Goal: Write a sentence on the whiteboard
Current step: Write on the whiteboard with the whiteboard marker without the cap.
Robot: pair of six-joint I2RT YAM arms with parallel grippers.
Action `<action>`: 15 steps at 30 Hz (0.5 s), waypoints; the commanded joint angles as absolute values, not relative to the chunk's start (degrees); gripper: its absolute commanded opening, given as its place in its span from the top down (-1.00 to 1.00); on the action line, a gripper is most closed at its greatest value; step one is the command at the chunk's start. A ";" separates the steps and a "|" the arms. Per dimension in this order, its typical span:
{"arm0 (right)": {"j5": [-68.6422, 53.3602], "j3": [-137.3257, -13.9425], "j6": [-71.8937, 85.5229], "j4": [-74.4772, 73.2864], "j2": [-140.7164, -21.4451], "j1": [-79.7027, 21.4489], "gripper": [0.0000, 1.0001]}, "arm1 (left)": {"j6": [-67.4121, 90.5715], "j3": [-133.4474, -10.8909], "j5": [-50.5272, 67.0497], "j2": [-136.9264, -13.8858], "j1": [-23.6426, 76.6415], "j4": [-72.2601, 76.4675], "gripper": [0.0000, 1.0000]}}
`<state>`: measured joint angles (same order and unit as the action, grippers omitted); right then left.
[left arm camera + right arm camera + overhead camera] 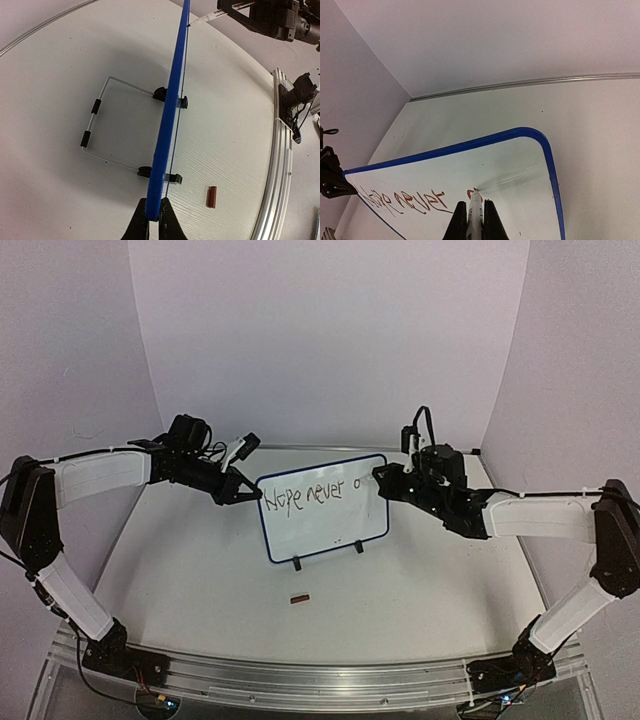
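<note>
The whiteboard (330, 525) stands upright on two black feet at mid-table, its blue frame (170, 110) seen edge-on in the left wrist view. My left gripper (246, 494) (154, 214) is shut on the frame's left edge. On the board's top line the sentence (308, 496) (415, 200) reads "Hope never" plus a small round stroke. My right gripper (386, 478) (475, 202) is shut on a white marker (475, 212), whose tip touches the board at that round stroke, near the upper right corner. The marker (205, 19) also shows against the board in the left wrist view.
A small red-brown block (299, 598) (212, 197) lies on the table in front of the board. A wire stand (97, 127) reaches back behind the board. An aluminium rail (300, 675) runs along the near edge, and pale walls close in the back and sides.
</note>
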<state>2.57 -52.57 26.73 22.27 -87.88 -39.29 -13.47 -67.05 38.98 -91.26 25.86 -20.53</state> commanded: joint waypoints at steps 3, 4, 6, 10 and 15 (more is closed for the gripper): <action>3.76 -50.24 28.32 22.36 -87.72 -39.20 1.00 | -16.31 -67.24 34.92 -92.86 26.25 -21.85 1.00; 3.78 -50.08 28.39 22.30 -87.83 -39.20 1.00 | -16.28 -67.24 34.96 -92.87 26.26 -21.82 1.00; 3.82 -49.92 28.45 22.17 -88.24 -39.21 1.00 | -16.28 -67.24 34.98 -92.79 26.28 -21.80 1.00; 3.31 -50.09 28.82 22.20 -89.44 -39.30 1.00 | -16.28 -67.24 34.98 -92.74 26.24 -21.80 1.00; 2.91 -50.78 28.92 22.44 -91.12 -39.77 1.00 | -16.29 -67.24 34.99 -92.68 26.27 -21.87 1.00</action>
<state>2.49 -50.35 28.41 21.61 -89.23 -39.30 -13.45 -67.05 39.00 -91.26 25.93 -20.47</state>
